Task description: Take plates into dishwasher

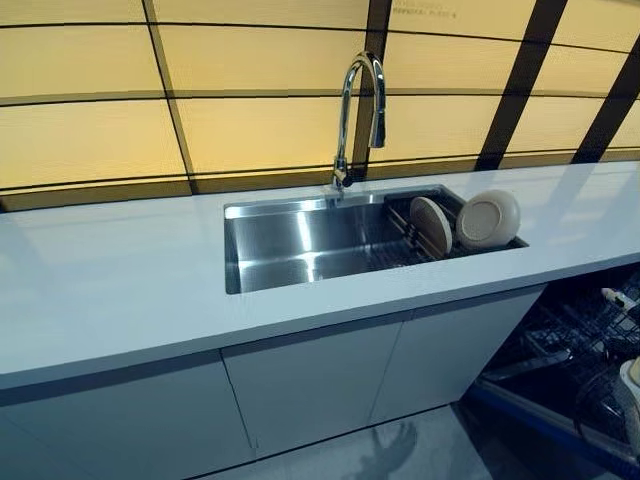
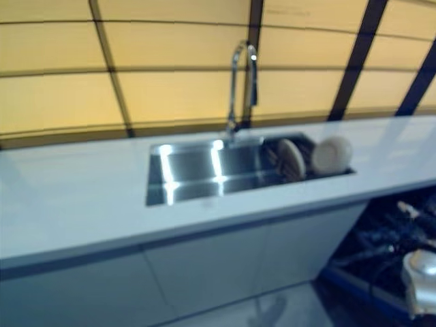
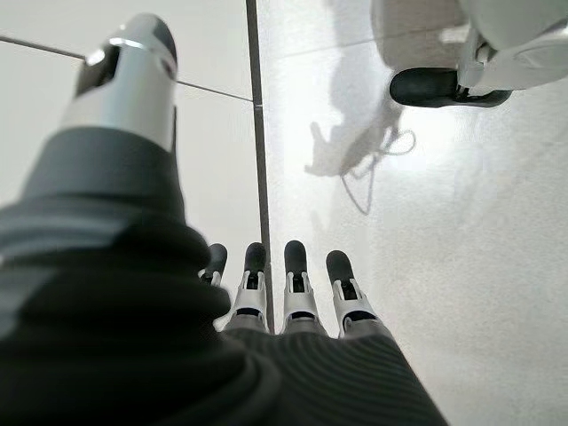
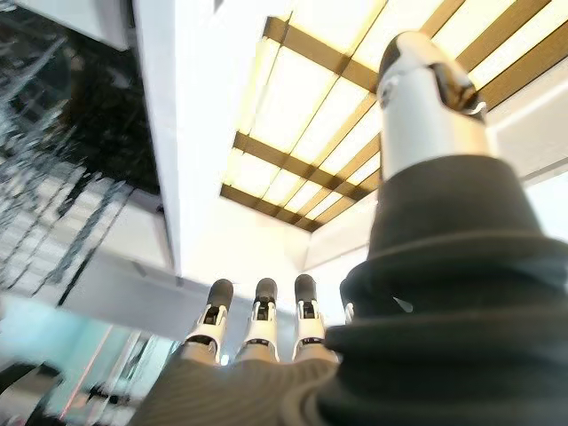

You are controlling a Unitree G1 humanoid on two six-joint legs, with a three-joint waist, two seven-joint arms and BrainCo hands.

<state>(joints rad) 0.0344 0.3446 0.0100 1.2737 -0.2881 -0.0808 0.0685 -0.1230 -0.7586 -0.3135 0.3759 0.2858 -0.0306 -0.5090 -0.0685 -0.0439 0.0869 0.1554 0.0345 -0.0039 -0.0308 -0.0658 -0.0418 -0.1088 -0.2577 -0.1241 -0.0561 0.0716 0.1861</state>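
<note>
Left eye view: Two plates (image 1: 465,222) stand on edge in a rack (image 1: 400,222) at the 3 o'clock end of the sink (image 1: 300,245). The tap (image 1: 358,110) rises at the sink's 12 o'clock edge. The counter (image 1: 120,290) carries nothing else. The open dishwasher (image 1: 575,365) sits at 4 o'clock, below counter level, with its dark wire basket exposed. Neither plate is held.

Right eye view: Same layout. The right hand (image 2: 421,281) shows at 4 o'clock, low over the dishwasher.

Left wrist view: The left hand (image 3: 288,293) hangs over the floor (image 3: 444,222). Fingers are straight and spread; nothing is held.

Right wrist view: The right hand's fingers are straight and apart; the palm is empty. The dishwasher basket lies just beside it.

Step in hand: judged as a reach toward the rack; no plate is yet taken. Next move: raise the right hand to 2 o'clock, over the sink's edge, and close on the rim of the nearer plate. Lift it clear of the rack wires before lowering to the basket.
</note>
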